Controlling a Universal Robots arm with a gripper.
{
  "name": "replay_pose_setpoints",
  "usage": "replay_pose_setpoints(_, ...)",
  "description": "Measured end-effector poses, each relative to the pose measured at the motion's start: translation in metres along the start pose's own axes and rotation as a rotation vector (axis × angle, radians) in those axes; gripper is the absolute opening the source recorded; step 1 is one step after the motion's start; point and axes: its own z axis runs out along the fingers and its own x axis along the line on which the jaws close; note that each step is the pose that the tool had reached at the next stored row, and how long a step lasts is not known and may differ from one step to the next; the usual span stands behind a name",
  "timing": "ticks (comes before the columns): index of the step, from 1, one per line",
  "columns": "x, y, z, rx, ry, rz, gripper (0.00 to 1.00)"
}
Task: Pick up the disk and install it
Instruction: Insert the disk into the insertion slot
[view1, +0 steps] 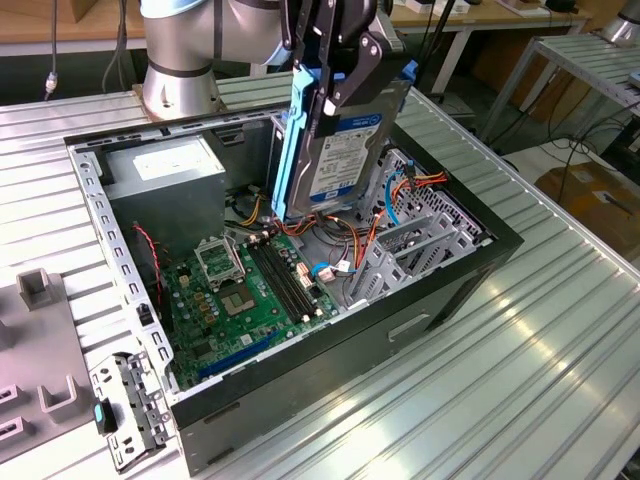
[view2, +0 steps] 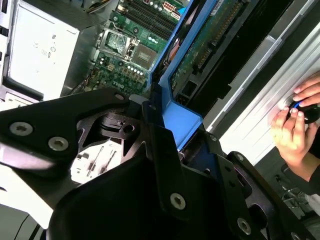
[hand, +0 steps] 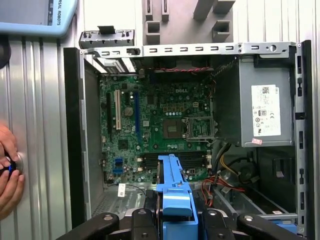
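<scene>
The disk (view1: 345, 150) is a silver-black drive with a white-and-blue label and blue side rails. It hangs on edge, upright, above the middle of the open computer case (view1: 440, 290). My gripper (view1: 335, 85) is shut on it from above, black fingers pinching one of its blue rails. In both wrist views the blue rail (view2: 182, 120) (hand: 175, 185) runs out between my fingers (view2: 165, 150) (hand: 140, 220), over the green motherboard (hand: 150, 125). The disk's lower edge floats just above the cables and touches nothing in the case.
A grey power-supply box (view1: 165, 165) fills the case's far corner. Orange and blue cables (view1: 350, 250) and metal bay walls (view1: 420, 225) lie under the disk. A metal bracket (view1: 130, 405) and grey fixtures (view1: 40, 340) sit outside the case. A person's hands (view2: 292, 125) rest beside the case.
</scene>
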Motion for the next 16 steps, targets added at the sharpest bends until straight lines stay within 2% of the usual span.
replay_pose_setpoints(2, 0.0001, -0.0023, 0.0000, 0.0000, 0.0001, 0.000, 0.37)
replay_pose_setpoints(4, 0.0000, -0.0086, 0.0000, 0.0000, 0.0001, 0.000, 0.37)
replay_pose_setpoints(6, -0.0001, -0.0123, 0.0000, 0.0000, 0.0000, 0.000, 0.37)
replay_pose_setpoints(9, -0.0006, -0.0233, 0.0000, 0.0000, 0.0000, 0.000, 0.37)
replay_pose_setpoints(13, -0.0009, -0.0286, 0.0001, 0.0000, 0.0007, 0.000, 0.37)
replay_pose_setpoints(16, -0.0001, -0.0302, 0.0002, 0.0000, 0.0014, 0.000, 0.37)
